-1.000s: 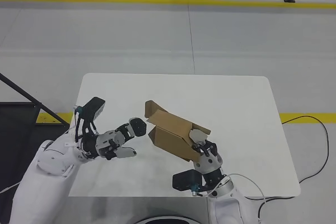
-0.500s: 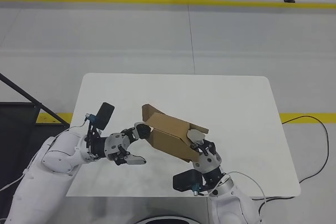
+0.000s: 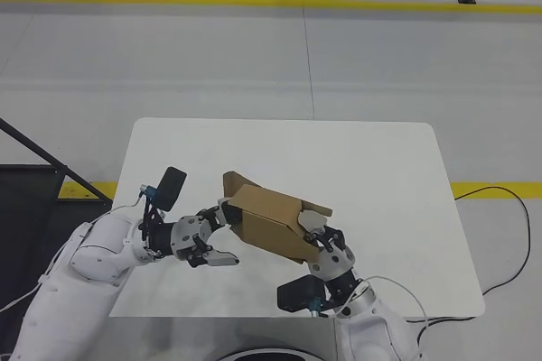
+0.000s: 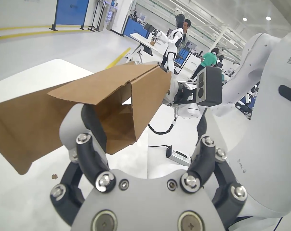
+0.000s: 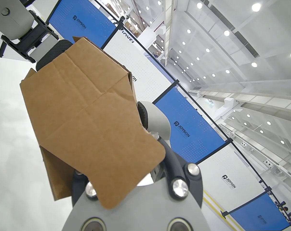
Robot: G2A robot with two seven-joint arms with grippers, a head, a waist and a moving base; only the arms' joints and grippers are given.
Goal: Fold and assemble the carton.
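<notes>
Top view: carton (image 3: 269, 221) inside table (image 3: 388, 162) edges; right tool (image 3: 314, 228) clamps, left tool (image 3: 220, 236) spread.

The left arm is bent across the front with its left gripper (image 3: 220, 236) spread wide, one finger (image 4: 72, 121) pressed to the open end of the carton (image 3: 266, 221). The right gripper (image 3: 316, 227) points away from the body, clamped on the carton's other end
</notes>
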